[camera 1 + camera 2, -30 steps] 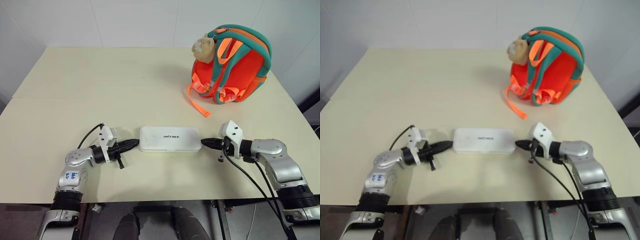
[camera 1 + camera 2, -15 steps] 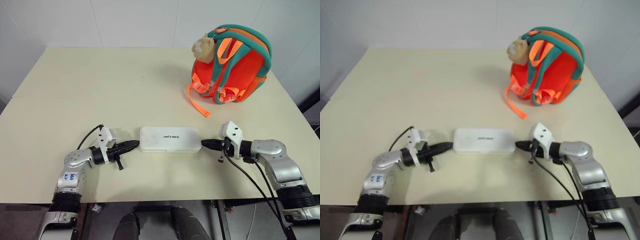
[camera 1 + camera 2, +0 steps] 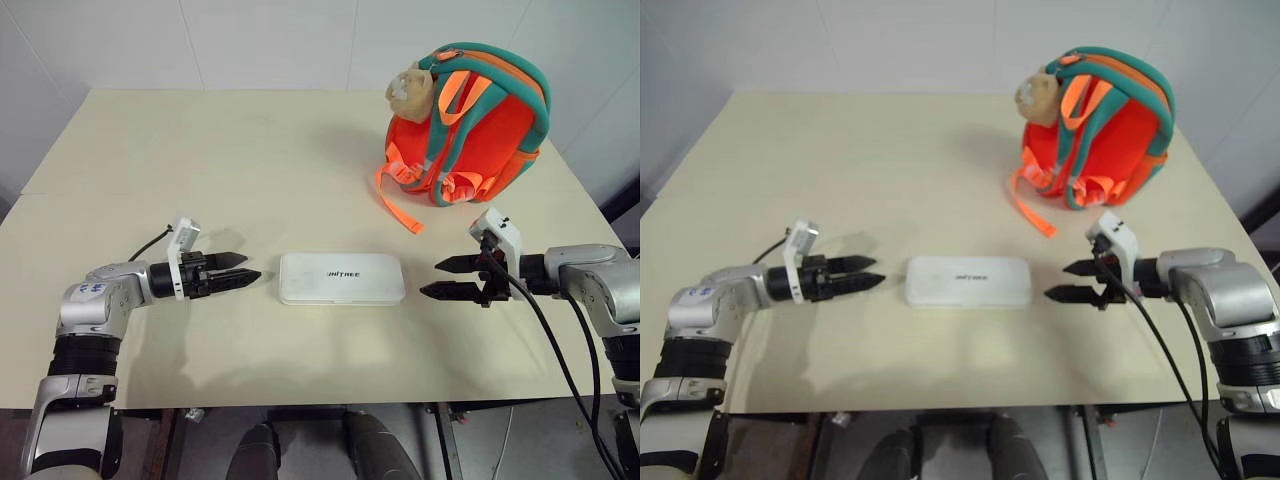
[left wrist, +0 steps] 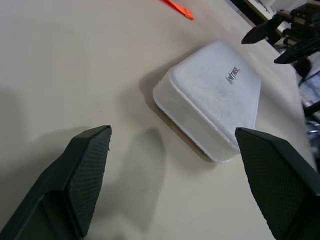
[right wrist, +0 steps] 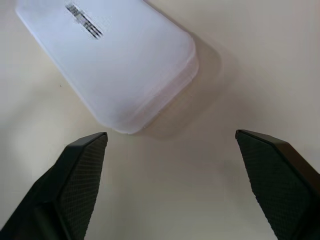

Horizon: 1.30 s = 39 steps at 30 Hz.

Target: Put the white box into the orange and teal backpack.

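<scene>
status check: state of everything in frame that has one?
white box: shut, lying flat on the table, lettering up, nothing touching it.
orange and teal backpack: standing upright at the table's far right, straps facing the camera; zip state can't be told.
plush charm: hanging at the backpack's top.
left gripper: open, off the box's left end.
right gripper: open, off the box's right end.

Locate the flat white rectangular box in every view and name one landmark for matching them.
Left eye view: flat white rectangular box, low centre of the cream table.
Right eye view: low centre.
Left wrist view: upper right of centre.
Right wrist view: upper left.
Shared landmark: the small dark lettering on the box's top.
</scene>
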### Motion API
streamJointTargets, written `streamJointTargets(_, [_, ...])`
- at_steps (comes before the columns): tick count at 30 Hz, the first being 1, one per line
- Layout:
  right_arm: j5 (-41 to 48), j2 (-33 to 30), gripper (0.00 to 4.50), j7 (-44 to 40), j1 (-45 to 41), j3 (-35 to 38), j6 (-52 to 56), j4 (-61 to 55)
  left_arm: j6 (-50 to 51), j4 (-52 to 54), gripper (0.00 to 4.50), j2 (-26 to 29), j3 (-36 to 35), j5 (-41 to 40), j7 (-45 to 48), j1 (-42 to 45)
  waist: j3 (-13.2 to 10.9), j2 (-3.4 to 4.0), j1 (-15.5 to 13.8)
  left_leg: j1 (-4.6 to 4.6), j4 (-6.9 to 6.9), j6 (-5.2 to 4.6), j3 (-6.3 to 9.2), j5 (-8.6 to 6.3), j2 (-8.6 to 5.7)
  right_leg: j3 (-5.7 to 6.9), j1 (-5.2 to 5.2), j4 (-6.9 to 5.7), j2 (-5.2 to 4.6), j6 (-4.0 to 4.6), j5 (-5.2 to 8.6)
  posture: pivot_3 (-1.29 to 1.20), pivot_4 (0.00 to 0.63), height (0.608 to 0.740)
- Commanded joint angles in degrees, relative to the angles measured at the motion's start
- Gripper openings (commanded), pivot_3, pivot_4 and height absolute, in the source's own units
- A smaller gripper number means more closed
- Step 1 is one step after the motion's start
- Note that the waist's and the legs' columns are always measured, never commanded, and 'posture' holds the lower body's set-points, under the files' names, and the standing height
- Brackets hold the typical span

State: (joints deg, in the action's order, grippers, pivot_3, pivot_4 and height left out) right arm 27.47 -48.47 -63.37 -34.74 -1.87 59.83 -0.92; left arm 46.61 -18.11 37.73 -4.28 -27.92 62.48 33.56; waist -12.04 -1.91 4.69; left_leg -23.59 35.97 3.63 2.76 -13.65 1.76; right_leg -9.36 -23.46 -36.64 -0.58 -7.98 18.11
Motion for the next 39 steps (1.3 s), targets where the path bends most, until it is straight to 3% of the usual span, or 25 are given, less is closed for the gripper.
streamJointTargets(1, [3.98,1.38,4.41,1.50,-2.17,1.47,5.00,-3.45,4.45,1.39,4.32,-1.37,1.01,-0.46,-2.96,1.45,0.00,0.00,-0.02,0.00,0.02,0.00,0.00,0.00,-0.01,0.00,0.00,-0.05,0.00,0.00,0.00,0.00,0.150,0.740])
streamJointTargets(10, [4.88,3.48,4.41,4.38,-3.17,-1.62,6.35,-3.68,15.99,5.62,4.32,-3.77,3.53,-2.29,-6.59,0.77,0.00,0.00,-0.09,0.04,0.05,0.02,-0.01,0.01,-0.03,-0.01,0.02,-0.10,0.00,0.00,0.00,0.00,0.150,0.740])
streamJointTargets(31, [3.47,4.42,4.41,4.34,-2.95,-5.11,2.46,-1.62,15.04,-0.81,4.32,-10.20,6.48,-0.30,-7.79,3.55,0.07,0.00,-0.48,0.51,0.10,0.00,0.02,0.00,-0.07,0.00,0.73,0.25,-0.04,-0.10,-0.05,0.00,0.150,0.740])
streamJointTargets(39, [3.49,4.17,4.41,3.84,-2.38,-5.16,1.73,-2.00,21.69,-2.23,4.32,-12.58,6.50,-3.65,-5.03,6.03,0.07,0.01,-1.32,0.48,0.07,0.00,0.02,-0.01,-0.08,0.00,0.73,0.38,-0.04,-0.12,-0.07,0.00,0.150,0.740])
